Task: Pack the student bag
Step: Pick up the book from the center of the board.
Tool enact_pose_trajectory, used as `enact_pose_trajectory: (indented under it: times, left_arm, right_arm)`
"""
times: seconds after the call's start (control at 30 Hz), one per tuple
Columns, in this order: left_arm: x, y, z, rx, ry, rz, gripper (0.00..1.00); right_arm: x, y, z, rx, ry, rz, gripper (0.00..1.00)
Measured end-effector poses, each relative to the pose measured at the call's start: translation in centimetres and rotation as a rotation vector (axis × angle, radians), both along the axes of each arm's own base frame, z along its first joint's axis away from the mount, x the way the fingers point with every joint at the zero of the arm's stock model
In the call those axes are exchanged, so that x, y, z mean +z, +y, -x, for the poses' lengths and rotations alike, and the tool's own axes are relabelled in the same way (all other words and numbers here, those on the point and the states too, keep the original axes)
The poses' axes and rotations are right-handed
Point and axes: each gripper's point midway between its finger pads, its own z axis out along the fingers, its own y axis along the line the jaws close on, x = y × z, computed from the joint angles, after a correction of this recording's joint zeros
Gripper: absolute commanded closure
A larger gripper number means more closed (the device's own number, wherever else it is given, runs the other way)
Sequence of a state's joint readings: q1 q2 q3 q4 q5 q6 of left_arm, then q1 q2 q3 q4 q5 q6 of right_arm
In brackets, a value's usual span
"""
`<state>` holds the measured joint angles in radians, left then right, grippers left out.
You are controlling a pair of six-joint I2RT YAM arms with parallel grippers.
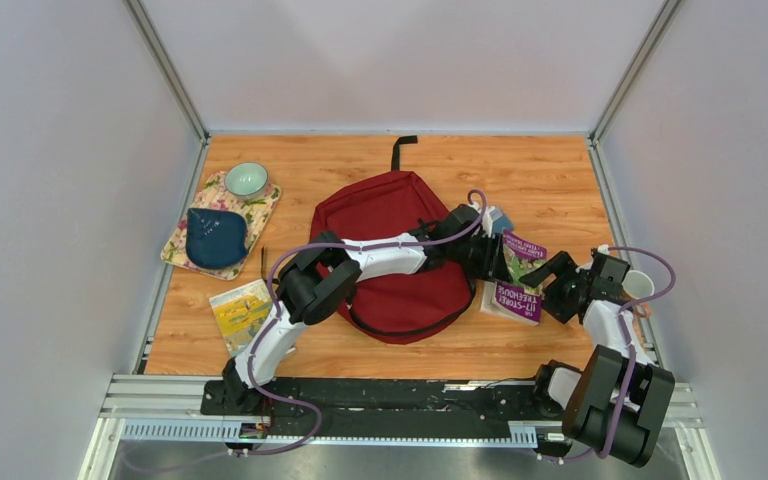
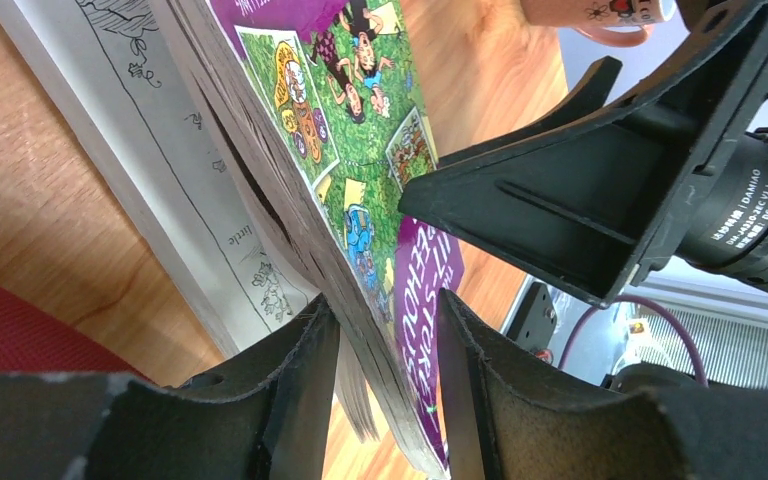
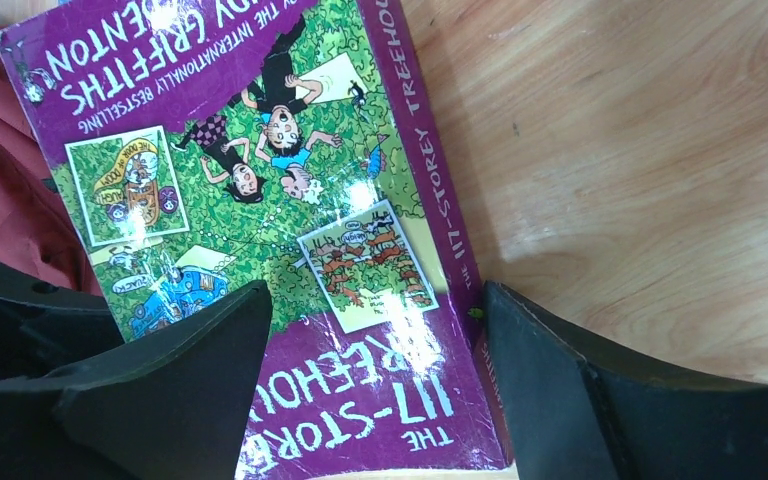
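The dark red student bag (image 1: 385, 215) lies flat in the middle of the table, its black loop pointing away. To its right lies a purple and green book (image 1: 520, 285). My left arm reaches across the bag, and my left gripper (image 2: 385, 310) is shut loosely on the book's (image 2: 360, 180) raised cover and upper pages. The lower pages stay flat on the wood. My right gripper (image 3: 375, 295) stands open over the book's (image 3: 260, 180) near corner, one finger (image 3: 560, 390) beside the spine and the other over the cover. Red bag fabric (image 3: 0, 170) shows at the left.
A floral mat (image 1: 260, 215) at the back left carries a teal bowl (image 1: 246, 180) and a dark blue pouch (image 1: 215, 237). A yellow booklet (image 1: 240, 310) lies near the left arm. A mug (image 1: 638, 285) stands at the right edge, behind my right wrist.
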<state>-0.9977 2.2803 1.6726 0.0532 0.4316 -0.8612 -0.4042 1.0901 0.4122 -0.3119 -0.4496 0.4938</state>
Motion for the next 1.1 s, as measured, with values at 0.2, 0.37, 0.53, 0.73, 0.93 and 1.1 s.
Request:
enact_pose_trajectory:
  times: [0.2, 0.37, 0.53, 0.73, 0.93, 1.1]
  left_arm:
    - [-0.5, 0.4, 0.0, 0.005, 0.016, -0.024, 0.58]
    - [-1.1, 0.7, 0.1, 0.010, 0.036, -0.044, 0.93]
    - [-1.2, 0.7, 0.3, 0.000, 0.058, -0.041, 1.00]
    - [-1.1, 0.8, 0.9, -0.033, 0.071, -0.038, 1.00]
    - [0.0, 1.1, 1.1, -0.054, 0.025, -0.048, 1.00]
    - [4.3, 1.7, 1.4, -0.076, -0.062, -0.021, 1.00]
  right_arm:
    - [0.0, 0.3, 0.1, 0.006, 0.000, -0.012, 0.18]
    - [0.1, 0.3, 0.1, 0.008, -0.001, -0.016, 0.17]
    - [0.3, 0.7, 0.4, 0.014, 0.002, -0.026, 0.17]
    - [0.9, 1.0, 1.7, 0.004, 0.033, -0.024, 0.11]
    - [5.2, 1.2, 1.2, 0.001, -0.022, -0.027, 0.11]
    - [8.4, 1.6, 1.2, -0.013, -0.111, -0.020, 0.11]
